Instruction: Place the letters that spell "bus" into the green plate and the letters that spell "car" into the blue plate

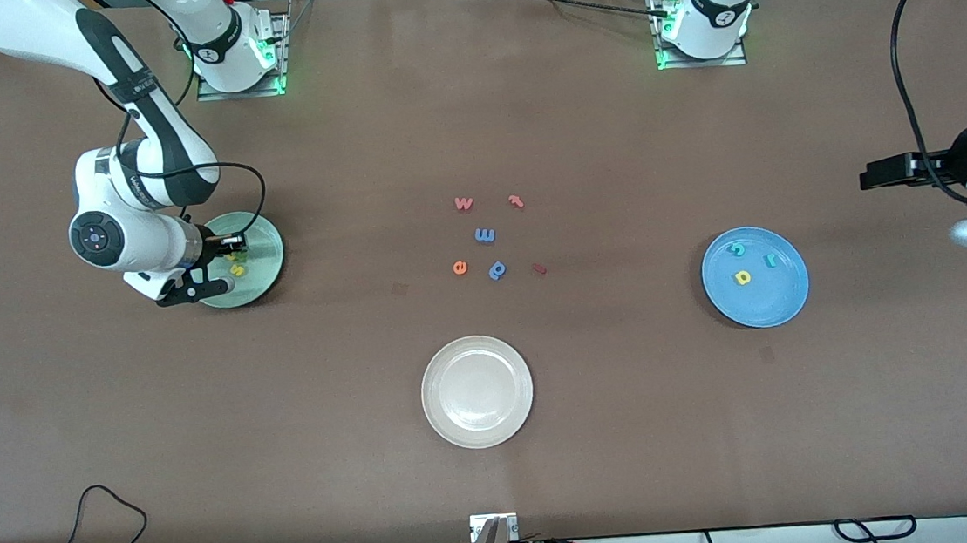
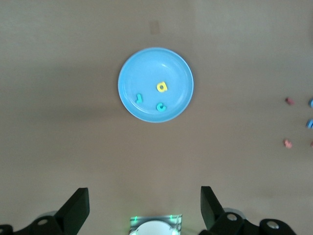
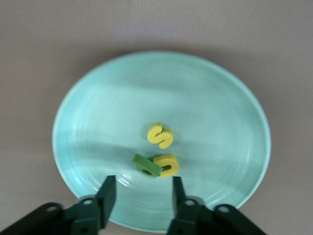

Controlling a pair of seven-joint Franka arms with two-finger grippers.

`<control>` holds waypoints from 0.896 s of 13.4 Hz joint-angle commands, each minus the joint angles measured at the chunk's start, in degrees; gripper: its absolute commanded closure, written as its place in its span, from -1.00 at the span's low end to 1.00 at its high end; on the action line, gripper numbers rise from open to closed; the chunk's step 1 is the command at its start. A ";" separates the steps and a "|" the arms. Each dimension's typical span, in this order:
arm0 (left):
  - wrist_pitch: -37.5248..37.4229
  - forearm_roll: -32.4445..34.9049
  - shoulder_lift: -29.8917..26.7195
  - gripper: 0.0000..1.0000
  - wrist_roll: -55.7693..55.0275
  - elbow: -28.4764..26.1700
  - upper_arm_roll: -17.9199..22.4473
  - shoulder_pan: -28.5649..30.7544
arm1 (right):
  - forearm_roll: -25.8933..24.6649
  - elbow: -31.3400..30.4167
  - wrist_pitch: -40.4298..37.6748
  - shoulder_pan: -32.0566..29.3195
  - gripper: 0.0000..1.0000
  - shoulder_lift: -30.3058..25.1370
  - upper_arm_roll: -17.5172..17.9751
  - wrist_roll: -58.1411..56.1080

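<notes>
My right gripper (image 3: 142, 188) hangs open just above the green plate (image 3: 98, 107), nothing between its fingers. In the plate lie a yellow "s" (image 3: 160, 135) and a yellow "u" (image 3: 167, 165), with the green "b" (image 3: 146, 166) resting tilted against the "u". The front view shows this gripper (image 1: 224, 259) over the green plate (image 1: 266, 269) at the right arm's end. The blue plate (image 1: 758, 304) holds a yellow "a" (image 1: 743, 277), a teal "c" (image 1: 737, 247) and a teal "r" (image 1: 770, 260). My left gripper (image 2: 144, 196) waits open, high, off to one side of the blue plate (image 2: 146, 73).
A cream-white plate (image 1: 477, 394) sits near the front camera at mid-table. Loose letters lie in the middle: a red "w" (image 1: 463, 203), a red "t" (image 1: 516, 201), a blue "m" (image 1: 485, 235), an orange "e" (image 1: 459, 267), a blue stem-and-loop letter (image 1: 497, 269), a small red piece (image 1: 539, 269).
</notes>
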 commanded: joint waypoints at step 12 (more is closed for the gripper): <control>22.19 -1.71 -19.89 -1.00 3.50 -26.75 14.32 -15.13 | 0.50 37.57 -36.16 7.05 -1.00 -13.91 -12.40 -0.49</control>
